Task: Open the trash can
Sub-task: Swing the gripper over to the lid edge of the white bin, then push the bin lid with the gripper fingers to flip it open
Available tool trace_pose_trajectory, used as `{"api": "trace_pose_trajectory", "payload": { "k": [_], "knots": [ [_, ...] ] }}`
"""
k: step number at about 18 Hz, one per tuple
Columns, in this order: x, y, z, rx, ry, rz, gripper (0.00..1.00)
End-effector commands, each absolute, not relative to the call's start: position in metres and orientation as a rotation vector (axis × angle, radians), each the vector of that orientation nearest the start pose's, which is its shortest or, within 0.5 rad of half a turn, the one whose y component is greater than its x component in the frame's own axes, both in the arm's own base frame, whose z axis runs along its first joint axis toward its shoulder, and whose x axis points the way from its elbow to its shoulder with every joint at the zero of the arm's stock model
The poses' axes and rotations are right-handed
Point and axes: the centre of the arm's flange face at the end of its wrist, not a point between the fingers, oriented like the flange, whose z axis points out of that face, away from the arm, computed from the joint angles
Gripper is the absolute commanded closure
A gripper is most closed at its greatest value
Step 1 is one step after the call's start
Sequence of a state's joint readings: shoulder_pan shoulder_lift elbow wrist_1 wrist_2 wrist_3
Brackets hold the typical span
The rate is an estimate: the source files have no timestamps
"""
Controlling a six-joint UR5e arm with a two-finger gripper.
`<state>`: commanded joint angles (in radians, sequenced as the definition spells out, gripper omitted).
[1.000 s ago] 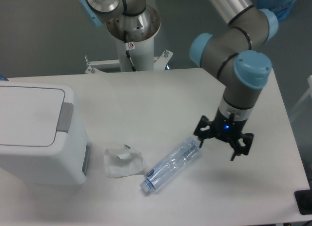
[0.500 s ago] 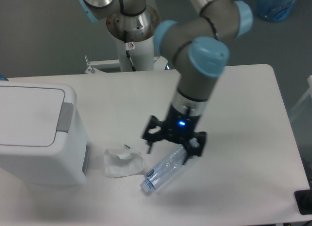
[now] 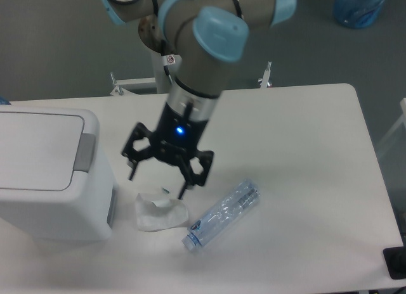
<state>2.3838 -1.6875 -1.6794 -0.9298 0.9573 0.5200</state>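
- A clear plastic bottle lies tilted at lower centre, with a crumpled tissue just left of it.
- The trash can fills the left edge, lid flat and shut.
- The gripper hangs above the tissue at centre frame, jaws spread wide and holding nothing.

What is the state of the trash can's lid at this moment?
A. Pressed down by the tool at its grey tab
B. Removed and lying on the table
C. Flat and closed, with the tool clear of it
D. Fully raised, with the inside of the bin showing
C. The trash can has its lid lying flat and shut, and the open tool hangs over the crumpled tissue, off to the side of the grey tab.
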Motion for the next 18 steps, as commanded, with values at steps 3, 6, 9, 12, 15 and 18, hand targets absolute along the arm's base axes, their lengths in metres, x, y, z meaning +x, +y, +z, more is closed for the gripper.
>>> {"api": "trace_pose_trajectory", "payload": {
  "k": [3,6,9,12,15,18],
  "knots": [
    [-0.264,0.516,0.466,-2.406,-0.183,-0.305,0.00],
    [-0.259,0.516,0.472,-2.381,-0.178,-0.334,0.00],
    [-0.249,0.518,0.474,-2.379,-0.170,-0.344,0.00],
    [-0.246,0.522,0.471,-2.383,-0.160,-0.348,0.00],
    [-0.242,0.530,0.461,-2.398,-0.149,-0.369,0.00],
    [-0.242,0.532,0.461,-2.398,-0.147,-0.368,0.00]
  ]
}}
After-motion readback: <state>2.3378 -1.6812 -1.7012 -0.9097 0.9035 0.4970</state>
